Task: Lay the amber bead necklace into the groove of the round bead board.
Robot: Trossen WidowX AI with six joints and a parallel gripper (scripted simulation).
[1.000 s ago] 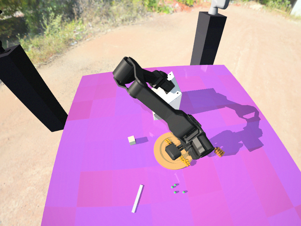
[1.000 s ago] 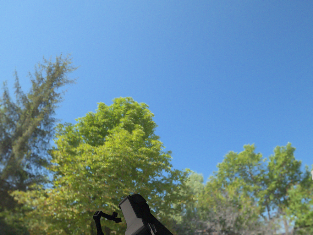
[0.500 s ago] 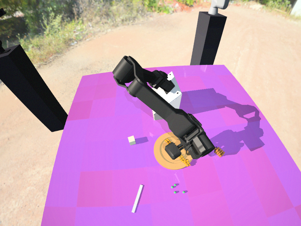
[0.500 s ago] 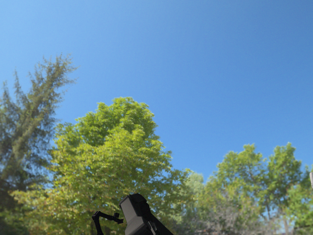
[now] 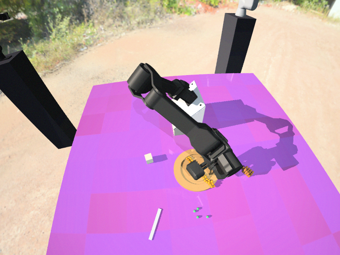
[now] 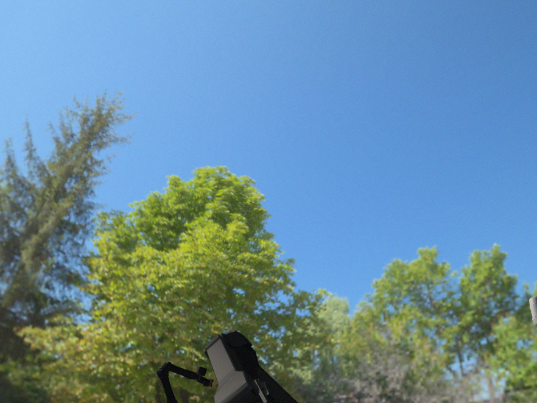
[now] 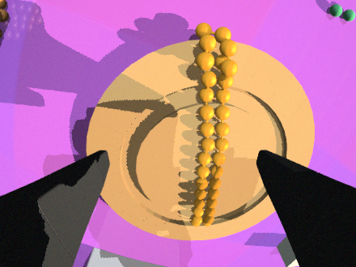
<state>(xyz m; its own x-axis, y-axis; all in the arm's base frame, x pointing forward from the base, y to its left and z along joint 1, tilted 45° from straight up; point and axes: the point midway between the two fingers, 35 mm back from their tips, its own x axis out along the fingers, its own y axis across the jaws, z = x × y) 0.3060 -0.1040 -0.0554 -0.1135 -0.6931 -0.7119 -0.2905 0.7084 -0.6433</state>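
The amber bead necklace [image 5: 208,181] [image 7: 207,112] lies across the round bead board [image 5: 179,175] [image 7: 279,81] as two nearly parallel strands, close together. It crosses the middle instead of following the ring groove. In the wrist view its upper end reaches past the board's rim, and its lower end is near the groove's bottom edge. My gripper [image 5: 207,172] [image 7: 184,158] is open and empty above the board, with the strands visible between its wide-apart fingers. In the top view the arm and gripper hide the middle of the necklace and part of the board. The exterior view shows neither board nor necklace.
A brown bead cluster [image 5: 248,171] [image 7: 3,15] lies beside the board, right of the gripper in the top view. Several green beads [image 5: 197,216] [image 7: 336,10], a white bar [image 5: 155,223] and a pale cube [image 5: 148,158] lie around. A white bracket [image 5: 198,116] stands behind the board.
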